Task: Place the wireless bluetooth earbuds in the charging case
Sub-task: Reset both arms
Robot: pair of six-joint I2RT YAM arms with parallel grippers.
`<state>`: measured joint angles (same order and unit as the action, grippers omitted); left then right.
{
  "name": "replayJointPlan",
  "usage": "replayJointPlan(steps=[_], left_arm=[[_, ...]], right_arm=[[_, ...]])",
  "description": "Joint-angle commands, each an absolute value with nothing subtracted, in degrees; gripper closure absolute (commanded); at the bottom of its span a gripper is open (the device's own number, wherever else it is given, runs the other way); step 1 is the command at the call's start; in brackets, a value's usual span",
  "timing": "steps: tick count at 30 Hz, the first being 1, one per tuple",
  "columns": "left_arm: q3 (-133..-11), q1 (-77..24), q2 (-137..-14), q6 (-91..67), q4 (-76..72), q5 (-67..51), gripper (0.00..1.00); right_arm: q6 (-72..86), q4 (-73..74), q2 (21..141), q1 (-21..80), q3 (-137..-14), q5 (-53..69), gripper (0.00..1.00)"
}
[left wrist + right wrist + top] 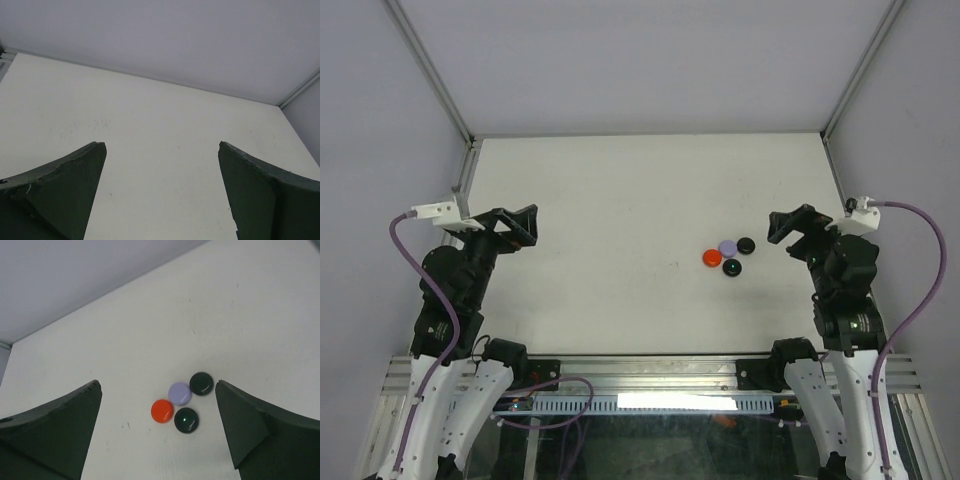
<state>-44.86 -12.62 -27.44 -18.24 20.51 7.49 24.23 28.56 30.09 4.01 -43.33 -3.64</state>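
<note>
Several closed round charging cases lie clustered on the white table right of centre: a red case, a pale purple case and two black cases. In the right wrist view they lie ahead of the fingers: red, purple, black and black. No earbuds show in any view. My right gripper is open and empty, just right of the cluster. My left gripper is open and empty, far left over bare table.
The white table is enclosed by pale walls with metal frame posts at the back corners. A metal rail runs along the near edge between the arm bases.
</note>
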Motion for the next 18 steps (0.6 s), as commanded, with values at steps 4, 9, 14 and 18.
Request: replayJointPlan(steps=[4, 9, 14, 18], left_arm=[[-45.24, -12.05, -24.78, -17.27, 16.33, 11.15, 0.01], [-41.80, -12.04, -26.03, -17.80, 13.36, 10.90, 0.01], [-40.13, -12.10, -27.23, -17.41, 12.40, 11.20, 0.01], [-38.94, -12.05, -27.16, -17.55, 12.16, 11.38, 0.01]], right_arm=[[12.43, 27.60, 26.95, 3.81, -46.22, -12.45, 0.01], [11.68, 24.14, 25.75, 3.85, -43.70, -11.07, 0.01], [11.20, 22.30, 24.83, 3.84, -42.30, -10.55, 0.01], [10.98, 22.21, 25.09, 3.81, -42.53, -10.81, 0.01]])
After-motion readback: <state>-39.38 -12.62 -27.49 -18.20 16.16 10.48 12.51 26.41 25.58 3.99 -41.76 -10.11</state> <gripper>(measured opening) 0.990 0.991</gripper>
